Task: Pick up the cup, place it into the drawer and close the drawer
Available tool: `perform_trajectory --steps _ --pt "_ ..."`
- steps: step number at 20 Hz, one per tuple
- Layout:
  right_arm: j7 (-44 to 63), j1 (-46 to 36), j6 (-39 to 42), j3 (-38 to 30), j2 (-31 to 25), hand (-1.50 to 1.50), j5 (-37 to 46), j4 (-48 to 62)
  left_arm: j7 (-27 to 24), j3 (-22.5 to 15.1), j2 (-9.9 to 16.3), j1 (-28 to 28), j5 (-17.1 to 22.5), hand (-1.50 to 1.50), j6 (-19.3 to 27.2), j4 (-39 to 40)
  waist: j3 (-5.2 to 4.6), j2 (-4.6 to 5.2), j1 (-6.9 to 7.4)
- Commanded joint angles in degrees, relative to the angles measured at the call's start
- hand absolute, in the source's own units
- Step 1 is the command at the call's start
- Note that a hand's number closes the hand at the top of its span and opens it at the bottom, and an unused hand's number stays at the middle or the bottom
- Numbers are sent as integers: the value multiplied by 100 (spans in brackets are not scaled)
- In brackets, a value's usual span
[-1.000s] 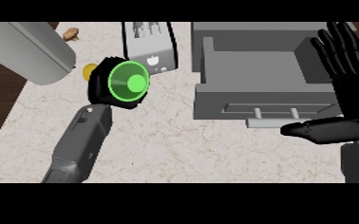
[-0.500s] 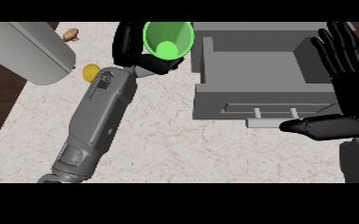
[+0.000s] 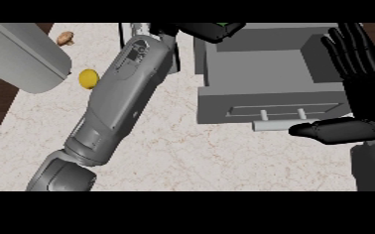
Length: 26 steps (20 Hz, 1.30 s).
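Curled round the green cup (image 3: 219, 25), only a sliver of it showing at the top edge: left hand (image 3: 209, 29), held over the back-left corner of the drawer (image 3: 267, 101), presumably to bring the cup above the open cavity before lowering. Behind it, grey forearm (image 3: 121, 99) stretched long across the counter (image 3: 183, 153). Drawer pulled out, cavity bare, handle (image 3: 282, 125) facing near. At the right edge, right hand (image 3: 351, 54) with fingers straight and spread, upright, resting; thumb beside the handle, well placed for the closing push. Off left, a lemon (image 3: 88, 78), uninvolved.
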Motion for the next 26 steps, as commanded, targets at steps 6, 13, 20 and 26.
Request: perform_trajectory --steps 6,13,20,26 --pt "40 -320 124 -47 -90 -150 -176 93 601 -725 -6 -1127 464 150 734 1667 6 108 -309" --pt "-101 -291 245 130 -33 -150 -137 113 634 -1540 -6 -731 585 150 15 2238 8 181 -617" --pt "-37 -702 167 367 112 -150 -56 162 556 -1962 -6 -588 793 -150 -96 2250 3 282 -901" --pt "123 -779 935 669 147 -150 -881 142 54 -1714 -6 -257 1586 -150 97 1802 -2 271 -1047"
